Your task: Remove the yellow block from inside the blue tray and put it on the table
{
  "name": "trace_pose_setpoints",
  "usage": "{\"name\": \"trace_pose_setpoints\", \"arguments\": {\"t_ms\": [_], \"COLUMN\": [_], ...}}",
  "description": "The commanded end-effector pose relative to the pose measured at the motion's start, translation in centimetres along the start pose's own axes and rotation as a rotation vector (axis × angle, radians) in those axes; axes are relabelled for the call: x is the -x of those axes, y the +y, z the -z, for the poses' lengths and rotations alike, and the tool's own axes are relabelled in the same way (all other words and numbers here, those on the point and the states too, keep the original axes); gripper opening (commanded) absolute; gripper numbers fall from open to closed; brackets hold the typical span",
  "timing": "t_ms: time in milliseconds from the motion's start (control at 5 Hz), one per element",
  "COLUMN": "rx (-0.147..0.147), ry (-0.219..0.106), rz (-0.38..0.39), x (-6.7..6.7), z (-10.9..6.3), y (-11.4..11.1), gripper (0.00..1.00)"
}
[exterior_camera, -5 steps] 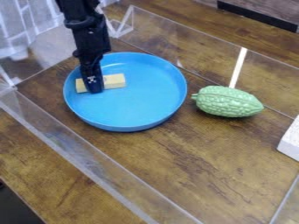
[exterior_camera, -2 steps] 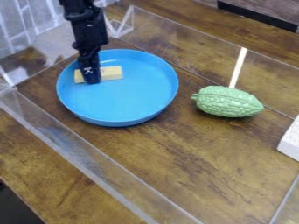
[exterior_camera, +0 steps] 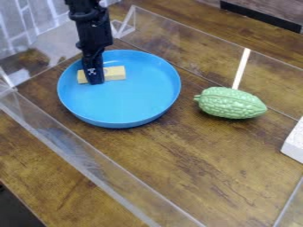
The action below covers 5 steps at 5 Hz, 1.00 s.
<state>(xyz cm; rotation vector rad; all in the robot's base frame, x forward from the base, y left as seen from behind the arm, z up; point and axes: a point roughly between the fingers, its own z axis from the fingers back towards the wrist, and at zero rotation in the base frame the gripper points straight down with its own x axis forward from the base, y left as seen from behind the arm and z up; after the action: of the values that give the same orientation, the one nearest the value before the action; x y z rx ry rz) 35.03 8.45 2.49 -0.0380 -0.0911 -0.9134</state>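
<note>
The blue tray (exterior_camera: 151, 105) lies on the dark wooden table (exterior_camera: 190, 173), left of centre. Inside it, near the far left rim, rests the yellow block (exterior_camera: 112, 74), still low on the tray floor. My black gripper (exterior_camera: 91, 76) points straight down onto the block, its fingers shut across the block's middle. Yellow shows on both sides of the fingers, and the block's middle is hidden behind them.
A bumpy green gourd (exterior_camera: 231, 103) lies on the table right of the tray, with a thin white stick (exterior_camera: 242, 69) standing behind it. A white object (exterior_camera: 293, 140) pokes in at the right edge. Low clear plastic walls (exterior_camera: 66, 146) border the workspace.
The tray, the block and the gripper have all shifted a little to the left and farther away together. The gourd has stayed put.
</note>
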Motion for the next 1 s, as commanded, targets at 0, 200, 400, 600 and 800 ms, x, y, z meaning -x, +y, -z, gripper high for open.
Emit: {"name": "trace_pose_setpoints", "arguments": {"t_ms": [0,200,400,600,800], "rx": [-0.052,-0.052,-0.057,-0.071,-0.089], "ry": [-0.019,-0.019,-0.017,-0.013,-0.011], "rz": [0.069,0.118,0.112,0.06,0.008], "x": [-1.5,-2.0,-2.4,-2.7,-3.0], "z": [-1.7,-1.5,-1.7,-2.7,-3.8], "y": [0.7,0.7,0.6,0.8,0.9], "gripper": [0.0,0.0,0.0,0.0,0.0]}}
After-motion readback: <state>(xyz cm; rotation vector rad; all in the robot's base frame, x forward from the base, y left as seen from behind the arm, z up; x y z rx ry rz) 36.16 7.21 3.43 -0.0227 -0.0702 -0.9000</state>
